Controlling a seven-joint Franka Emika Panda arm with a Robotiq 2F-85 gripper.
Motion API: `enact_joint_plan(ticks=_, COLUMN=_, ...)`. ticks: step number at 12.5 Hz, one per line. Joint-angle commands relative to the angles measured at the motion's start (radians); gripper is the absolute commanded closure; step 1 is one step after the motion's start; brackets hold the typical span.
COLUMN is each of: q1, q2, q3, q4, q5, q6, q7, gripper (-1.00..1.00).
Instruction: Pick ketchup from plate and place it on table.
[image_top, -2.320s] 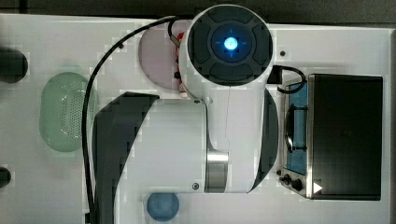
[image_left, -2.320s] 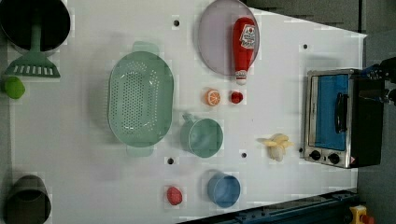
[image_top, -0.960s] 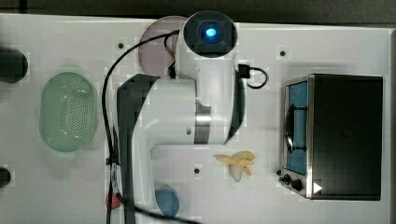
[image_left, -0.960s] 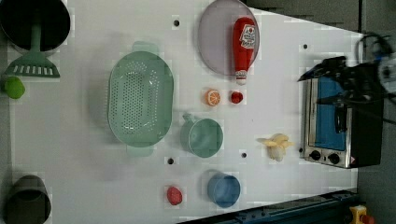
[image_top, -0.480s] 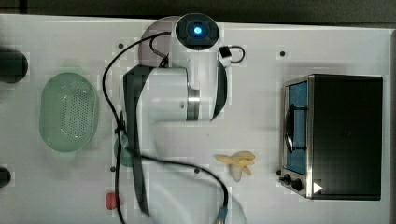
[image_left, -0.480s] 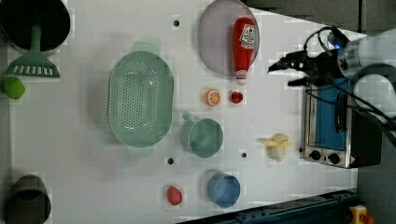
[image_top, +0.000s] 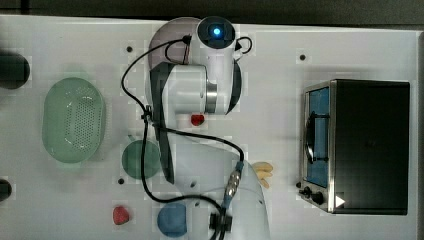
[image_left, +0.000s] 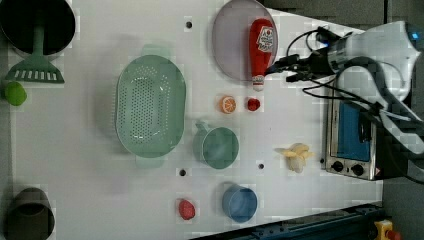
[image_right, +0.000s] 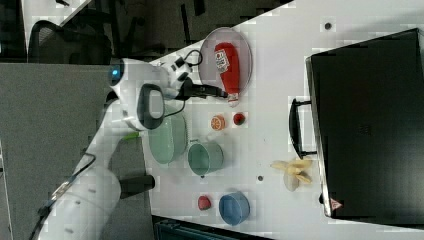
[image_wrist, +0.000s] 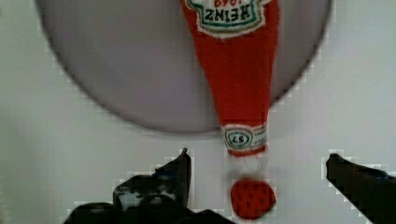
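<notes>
Since a moment ago I see my gripper (image_left: 278, 70) swung over to the ketchup (image_left: 262, 50) on the plate (image_left: 231, 45), upper middle of the left view, jaws apart, nothing held.

arm (image_left: 370, 47) nearer the ketchup (image_left: 262, 47)

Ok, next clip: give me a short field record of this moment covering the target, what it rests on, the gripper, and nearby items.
target: slim red ketchup bottle with white cap, lying flat
support: round greyish-pink plate; the cap end overhangs the rim onto the white table
gripper: black two-finger gripper, open, beside the bottle's cap end, holding nothing
nearby: small red fruit and orange slice past the cap
task stage: bottle not yet grasped
</notes>
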Motion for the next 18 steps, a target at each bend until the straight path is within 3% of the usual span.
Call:
enact_joint_plan(ticks=1, q1=0.010, q2=0.042, q3=0.006, q4=0.065, q5=0.007, q6=0.071, q7=-0.072, gripper=-1.00)
enact_joint_plan(ticks=8, q1=0.022, q2=0.219, q3=0.004, q4=0.126, q5=-0.108, q6=0.345, q7=-0.073, gripper=-1.00)
enact_joint_plan(ticks=12, q1=0.027, q2=0.256, q3=0.002, q4=0.128, q5=-0.118, q6=0.409, q7=-0.073, gripper=-1.00)
enact_joint_plan(ticks=13, q1=0.027, q2=0.256, q3=0.002, q4=0.129, q5=-0.119, q6=0.409, q7=-0.073, gripper=-0.91)
enact_joint_plan(ticks=16, q1=0.027, q2=0.255, q3=-0.001, q4=0.138, q5=-0.122, q6=0.408, q7=-0.073, gripper=-0.24)
enact_joint_plan(ticks=18, q1=0.027, q2=0.252, q3=0.004, q4=0.150, q5=-0.122, q6=0.409, q7=-0.073, gripper=-0.24)
